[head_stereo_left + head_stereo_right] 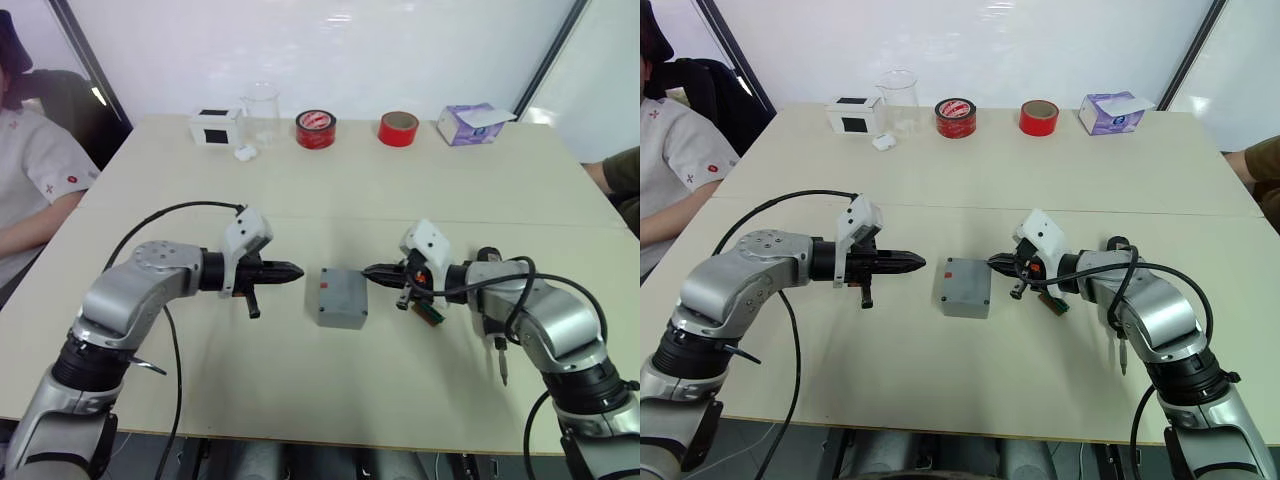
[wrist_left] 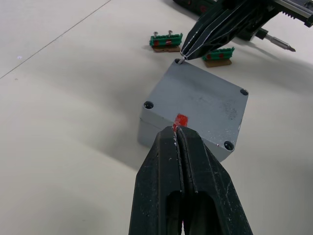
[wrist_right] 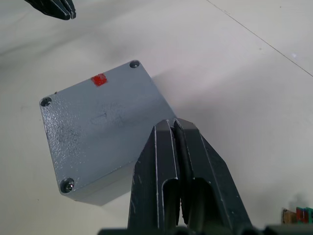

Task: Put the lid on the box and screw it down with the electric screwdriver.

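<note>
Beige table (image 1: pixel 330 190) w/ a white wall behind, a person seated at each far side. Along the back edge: white box w/ black square (image 1: pixel 215 127), clear beaker (image 1: pixel 262 112), two red tape rolls (image 1: pixel 316 129), tissue box (image 1: pixel 470 123).

Step, as I read it: lid looks already seated on the box, so placing seems done; screwing not begun. In the left wrist view three corners show dark screw heads or holes, can't tell which; the fourth is under the right tips.

Left gripper (image 1: pixel 290 271) hovers just beside the box's left side, jaws together, holding nothing. Right gripper (image 1: pixel 372 270) has its tips at the box's far-right corner, jaws together on what may be a small screw, too small to be sure.

Box (image 1: pixel 342 298) sits mid-table between the grippers: grey cast metal, squat, square. Lid (image 2: pixel 205 103) flush on top, same footprint, speckled grey, small red mark near the edge facing the left gripper.

Electric screwdriver (image 1: pixel 494 340) lies by the right forearm, black w/ thin bit, partly hidden by cables. Next move prob calls for the right arm to back off and pick it up, left to steady the box. Green screw holders (image 2: pixel 166 40) lie just right of the box, by the right gripper.
</note>
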Motion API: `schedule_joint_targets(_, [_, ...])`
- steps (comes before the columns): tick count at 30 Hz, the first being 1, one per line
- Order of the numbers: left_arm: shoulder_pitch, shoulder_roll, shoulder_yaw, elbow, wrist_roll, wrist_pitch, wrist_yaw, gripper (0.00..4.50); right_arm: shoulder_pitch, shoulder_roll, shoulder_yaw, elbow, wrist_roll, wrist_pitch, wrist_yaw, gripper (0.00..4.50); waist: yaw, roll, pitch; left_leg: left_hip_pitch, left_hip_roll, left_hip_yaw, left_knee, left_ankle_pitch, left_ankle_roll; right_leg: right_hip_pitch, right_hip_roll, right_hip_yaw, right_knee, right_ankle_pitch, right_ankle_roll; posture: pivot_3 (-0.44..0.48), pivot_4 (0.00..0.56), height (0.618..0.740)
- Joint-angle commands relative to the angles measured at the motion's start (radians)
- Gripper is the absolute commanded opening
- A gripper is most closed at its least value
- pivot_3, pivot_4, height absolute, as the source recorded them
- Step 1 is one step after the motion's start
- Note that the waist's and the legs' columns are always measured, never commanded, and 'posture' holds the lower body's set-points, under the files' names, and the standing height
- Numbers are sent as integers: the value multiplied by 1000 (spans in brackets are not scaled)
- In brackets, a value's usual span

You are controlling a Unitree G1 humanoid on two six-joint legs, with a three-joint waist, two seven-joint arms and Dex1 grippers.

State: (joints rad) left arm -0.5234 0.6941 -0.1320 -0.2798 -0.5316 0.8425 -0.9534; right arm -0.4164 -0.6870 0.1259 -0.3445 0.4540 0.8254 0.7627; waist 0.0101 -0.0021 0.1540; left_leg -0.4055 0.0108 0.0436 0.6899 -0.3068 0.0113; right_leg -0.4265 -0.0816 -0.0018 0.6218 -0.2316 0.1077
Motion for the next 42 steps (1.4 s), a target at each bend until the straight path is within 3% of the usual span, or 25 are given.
schedule_joint_targets(1, [-11, 1, 12, -19, -2, -14, 0, 0, -11, -5, -25, -27, 8, -2, 6, 29, 0, 0, 0, 0, 0, 0, 0, 0, 0, 0, 0, 0, 0, 0, 0, 0, 150, 740])
schedule_joint_targets(10, [-5, 2, 16, -28, -4, -10, 6, 0, -44, 11, 3, 14, -6, -10, 13, 29, 0, 0, 0, 0, 0, 0, 0, 0, 0, 0, 0, 0, 0, 0, 0, 0, 150, 740])
schedule_joint_targets(18, [-2, -3, 17, -34, -9, -10, 14, 0, -68, 17, -2, 24, -6, 0, 12, 3217, 0, 0, 0, 0, 0, 0, 0, 0, 0, 0, 0, 0, 0, 0, 0, 0, 150, 740])
schedule_joint_targets(22, [-8, -9, 13, -34, -11, -12, 16, 0, -74, 25, -46, 12, 35, 35, 1, 3217, 0, 0, 0, 0, 0, 0, 0, 0, 0, 0, 0, 0, 0, 0, 0, 0, 150, 740])
schedule_joint_targets(27, [-65, -46, 19, -62, -50, 3, 10, 0, -100, -15, -262, -20, 160, 231, -69, 3217, 4, 0, 0, -1, 0, 0, 0, 0, 0, 0, 0, 0, 0, 0, 0, 0, 150, 740])
schedule_joint_targets(31, [-111, -67, -7, -89, -65, -1, -4, 0, -106, -187, -385, -2, 189, 450, -89, 4394, 5, 0, 0, -2, 0, 0, 1, 0, 0, 0, -1, 0, -1, 0, 0, 0, 150, 740])
schedule_joint_targets(36, [-127, -84, -14, -81, -56, -23, -8, 0, -190, -295, -445, 30, 277, 645, -53, 4486, -17, 0, 0, 0, 0, 1, 0, 0, 1, 0, 0, 1, -1, 0, 0, 0, 150, 740])
schedule_joint_targets(42, [-115, -75, -5, -36, -12, -63, 7, 0, -105, -337, -366, -102, 308, 551, 14, 4486, -21, 0, 0, 1, 2, 0, -2, 0, 1, 0, 2, 0, -1, 0, 0, 0, 150, 740])
